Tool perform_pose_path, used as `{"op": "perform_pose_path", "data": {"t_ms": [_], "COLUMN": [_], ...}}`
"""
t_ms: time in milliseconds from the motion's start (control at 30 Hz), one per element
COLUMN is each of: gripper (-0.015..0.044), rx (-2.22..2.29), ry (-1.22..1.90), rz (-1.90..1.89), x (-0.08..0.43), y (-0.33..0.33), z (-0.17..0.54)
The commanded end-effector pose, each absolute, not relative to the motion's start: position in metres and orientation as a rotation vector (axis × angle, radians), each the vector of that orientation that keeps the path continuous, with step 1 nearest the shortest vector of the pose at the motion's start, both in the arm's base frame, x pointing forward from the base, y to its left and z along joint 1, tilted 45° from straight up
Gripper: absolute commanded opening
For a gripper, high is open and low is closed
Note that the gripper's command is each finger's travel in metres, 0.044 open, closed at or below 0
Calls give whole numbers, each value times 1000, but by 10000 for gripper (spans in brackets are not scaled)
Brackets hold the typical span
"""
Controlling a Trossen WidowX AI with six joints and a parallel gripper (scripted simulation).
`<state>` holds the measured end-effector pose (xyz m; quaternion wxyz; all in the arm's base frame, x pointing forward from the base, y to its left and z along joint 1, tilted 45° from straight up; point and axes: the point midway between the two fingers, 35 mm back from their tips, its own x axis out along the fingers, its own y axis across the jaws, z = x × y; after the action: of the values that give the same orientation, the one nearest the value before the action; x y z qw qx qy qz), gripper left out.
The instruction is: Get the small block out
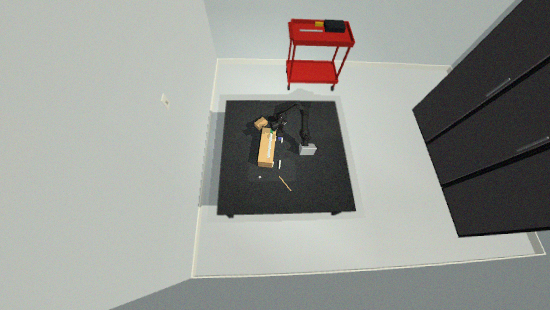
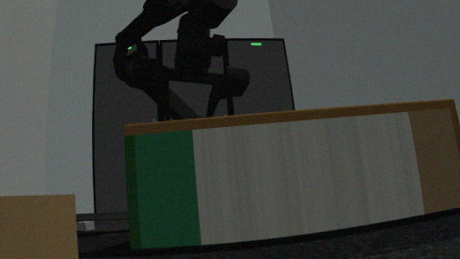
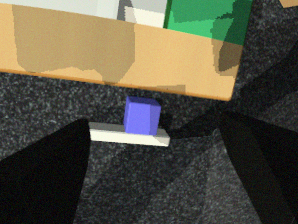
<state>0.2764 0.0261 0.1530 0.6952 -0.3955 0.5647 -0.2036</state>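
The small blue-violet block (image 3: 142, 116) (image 1: 280, 139) is on the table outside the box, close beside its long side. It sits against or just beside a white strip (image 3: 120, 137). The wooden box (image 1: 266, 156) (image 2: 301, 180) (image 3: 175, 62) stands upright, with a green section (image 2: 167, 188) (image 3: 200, 22) at one end. My gripper (image 3: 156, 125) (image 1: 281, 125) is partly open and empty, above the table by that green end. In the wrist view the block appears between the fingertips, nearer the left one, with room on both sides. The box hides the fingertips' lower ends in the exterior view.
A smaller tan box (image 1: 260, 123) (image 2: 38, 225) stands just past the green end. Another white strip (image 1: 280, 164), a thin tan stick (image 1: 285, 183) and a tiny white object (image 1: 260, 177) lie toward the near side. A light grey block (image 1: 307, 149) stands by the arm's base.
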Motion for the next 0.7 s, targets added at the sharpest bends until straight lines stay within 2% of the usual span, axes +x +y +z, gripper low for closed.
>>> {"op": "perform_pose_path", "data": {"t_ms": [0, 667], "gripper": [285, 285], "rx": [-1528, -2393], "ry": [1372, 1270], "rz": [70, 852], "x": [267, 256], "y": [20, 15], "z": [158, 164]}}
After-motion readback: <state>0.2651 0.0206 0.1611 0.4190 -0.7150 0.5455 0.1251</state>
